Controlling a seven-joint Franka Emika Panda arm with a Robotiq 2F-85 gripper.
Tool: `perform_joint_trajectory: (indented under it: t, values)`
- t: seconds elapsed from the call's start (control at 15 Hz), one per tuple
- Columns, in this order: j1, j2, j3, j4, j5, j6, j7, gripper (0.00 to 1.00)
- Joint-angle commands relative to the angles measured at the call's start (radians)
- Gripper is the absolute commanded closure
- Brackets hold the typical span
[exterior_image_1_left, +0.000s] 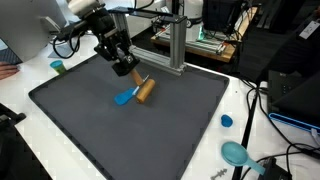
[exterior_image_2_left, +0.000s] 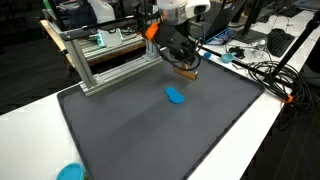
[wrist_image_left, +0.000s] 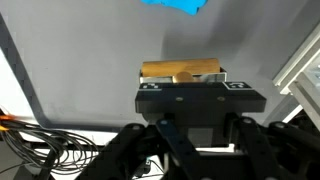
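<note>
My gripper (exterior_image_1_left: 130, 72) hangs over the far part of a dark grey mat (exterior_image_1_left: 90, 130). It is shut on a tan wooden tool (exterior_image_1_left: 146, 90), which sits at the fingertips well above the mat in an exterior view (exterior_image_2_left: 187, 72). In the wrist view the tool (wrist_image_left: 180, 70) shows just beyond the black gripper body, and the fingertips themselves are hidden. A flat blue piece (exterior_image_1_left: 125, 97) lies on the mat (exterior_image_2_left: 150, 130) close by. It also shows in the other exterior view (exterior_image_2_left: 175, 95) and at the top edge of the wrist view (wrist_image_left: 175, 5).
An aluminium frame (exterior_image_1_left: 175, 45) stands along the mat's far edge (exterior_image_2_left: 100, 60). A small blue cap (exterior_image_1_left: 227, 121) and a teal spoon (exterior_image_1_left: 236, 153) lie on the white table beside the mat. A small teal cup (exterior_image_1_left: 58, 67) stands at the far corner. Cables trail at the table edge (exterior_image_2_left: 270, 75).
</note>
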Motion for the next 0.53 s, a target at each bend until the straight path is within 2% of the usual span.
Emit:
perform_joint_trajectory:
  t: [0.0,0.47]
  values:
    - [0.092,-0.177,-0.044,-0.117,-0.131,0.036,0.222,0.78]
    - [0.23,-0.171,-0.045,-0.128,-0.523,0.107,0.706,0.78]
